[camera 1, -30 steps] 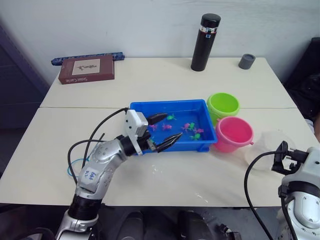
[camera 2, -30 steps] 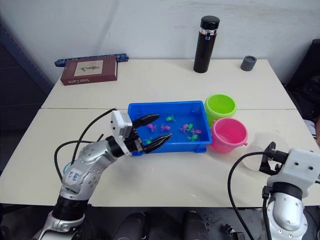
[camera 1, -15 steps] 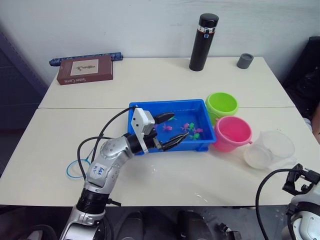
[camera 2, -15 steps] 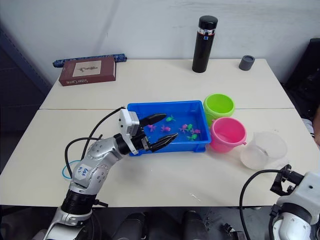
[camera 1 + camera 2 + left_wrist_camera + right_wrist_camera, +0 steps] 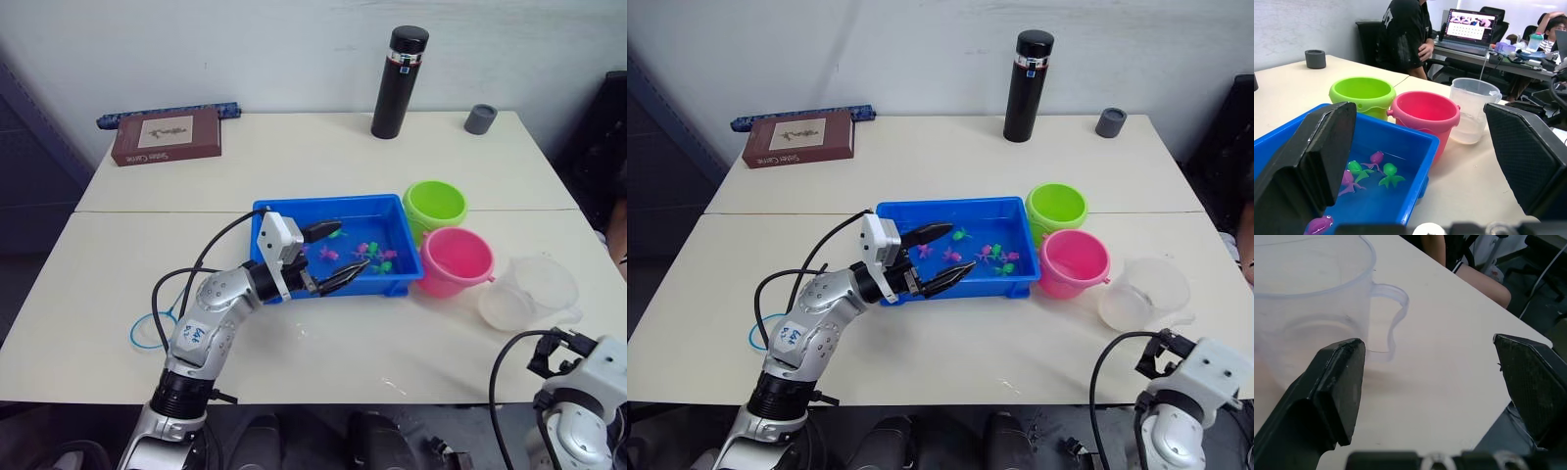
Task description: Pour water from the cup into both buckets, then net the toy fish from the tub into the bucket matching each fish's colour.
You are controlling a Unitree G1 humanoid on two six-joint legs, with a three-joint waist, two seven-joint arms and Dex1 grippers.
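The blue tub (image 5: 333, 204) sits mid-table with several pink and green toy fish (image 5: 364, 252) in its water. My left gripper (image 5: 347, 246) is open over the tub's near left part, with nothing between its fingers. Right of the tub stand the green bucket (image 5: 436, 207) and, nearer, the pink bucket (image 5: 457, 260). The clear cup (image 5: 529, 292) stands upright to the right of the pink bucket, handle pointing right. My right gripper (image 5: 1425, 345) is open at the table's near right edge, short of the cup (image 5: 1308, 318) and not touching it.
A black flask (image 5: 399, 82) and a small grey cup (image 5: 480, 118) stand at the back right. A brown book (image 5: 167, 135) lies at the back left, and a blue ring (image 5: 152, 328) beside my left arm. A person (image 5: 1405, 34) sits beyond the table's right side.
My right gripper has drawn back from the cup to the near table edge, leaving the cup standing. The left gripper moved slightly right over the tub.
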